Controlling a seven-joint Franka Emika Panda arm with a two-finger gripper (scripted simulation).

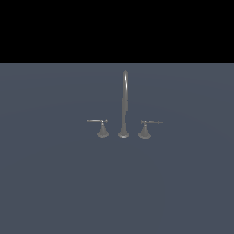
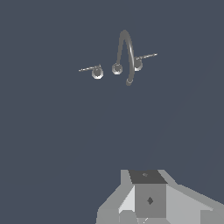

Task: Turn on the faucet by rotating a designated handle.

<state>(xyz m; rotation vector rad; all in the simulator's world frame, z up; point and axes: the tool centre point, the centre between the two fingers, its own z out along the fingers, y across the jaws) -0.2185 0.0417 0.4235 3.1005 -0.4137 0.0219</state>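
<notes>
Slate-blue worktop [image 1: 55, 183] is spread under the grey faucet [image 1: 124, 103], the handle [image 1: 101, 126] is seated at the exterior view's left of the spout with its lever turned outward, and the gripper [image 2: 144, 216], held well apart, cannot be judged open or closed.

We find no part of the arm in the exterior view. In the wrist view, only the blocky light-grey gripper [image 2: 148, 205] body enters the picture at its edge. We note a darker grey square face at its middle bearing a small black diamond mark, with a dark flat panel adjoining it. Paler grey angled surfaces flank this face on both sides and run out of the frame. We cannot see the fingertips, so we cannot establish how the jaws stand. The gripper is in contact with nothing that we can observe.
</notes>
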